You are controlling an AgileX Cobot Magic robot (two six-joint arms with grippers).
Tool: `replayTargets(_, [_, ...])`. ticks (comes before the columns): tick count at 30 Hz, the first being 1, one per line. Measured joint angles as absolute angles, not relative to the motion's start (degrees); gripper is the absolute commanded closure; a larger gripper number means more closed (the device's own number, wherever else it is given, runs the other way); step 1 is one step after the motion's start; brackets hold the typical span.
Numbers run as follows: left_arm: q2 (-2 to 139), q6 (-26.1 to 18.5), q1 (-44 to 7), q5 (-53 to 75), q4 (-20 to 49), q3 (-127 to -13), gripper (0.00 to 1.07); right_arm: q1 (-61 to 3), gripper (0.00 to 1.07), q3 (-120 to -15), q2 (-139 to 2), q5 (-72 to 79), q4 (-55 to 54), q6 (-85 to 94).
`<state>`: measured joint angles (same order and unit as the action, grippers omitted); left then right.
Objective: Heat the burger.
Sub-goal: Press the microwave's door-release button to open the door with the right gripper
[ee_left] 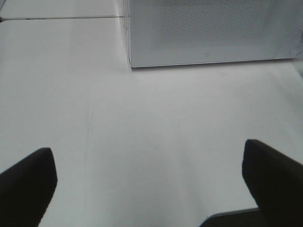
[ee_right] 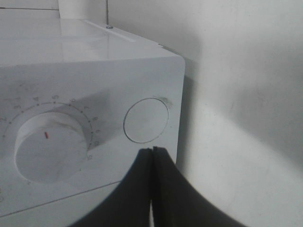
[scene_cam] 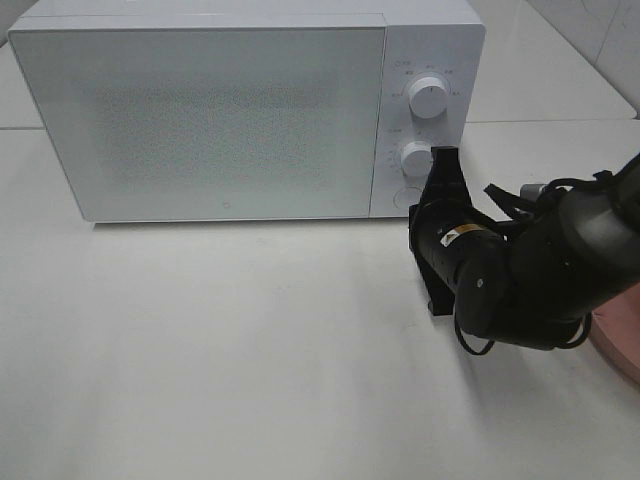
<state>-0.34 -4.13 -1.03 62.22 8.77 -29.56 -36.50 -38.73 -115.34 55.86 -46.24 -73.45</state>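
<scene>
The burger shows in no view. A white microwave (scene_cam: 230,110) stands at the back of the table with its door closed. My right gripper (scene_cam: 446,153) is shut, with nothing between its fingers, and its tips are up against the control panel beside the lower knob (scene_cam: 416,158). In the right wrist view the shut right gripper (ee_right: 152,151) sits just short of the round push button (ee_right: 146,120), apart from it. My left gripper (ee_left: 151,189) is open over bare table, facing the microwave (ee_left: 213,33); its arm is out of the exterior high view.
A pink plate (scene_cam: 622,338) peeks in at the right edge, partly behind my right arm. An upper knob (scene_cam: 430,96) sits above the lower one. White table (scene_cam: 220,350) stretches in front of the microwave.
</scene>
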Motion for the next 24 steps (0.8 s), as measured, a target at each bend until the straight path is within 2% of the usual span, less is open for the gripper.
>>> replayTargets(24, [-0.3, -4.1, -1.0, 62.2, 8.8, -29.6, 0.06, -32.4, 1.07, -47.7, -122.0, 52.9, -43.0, -74.3])
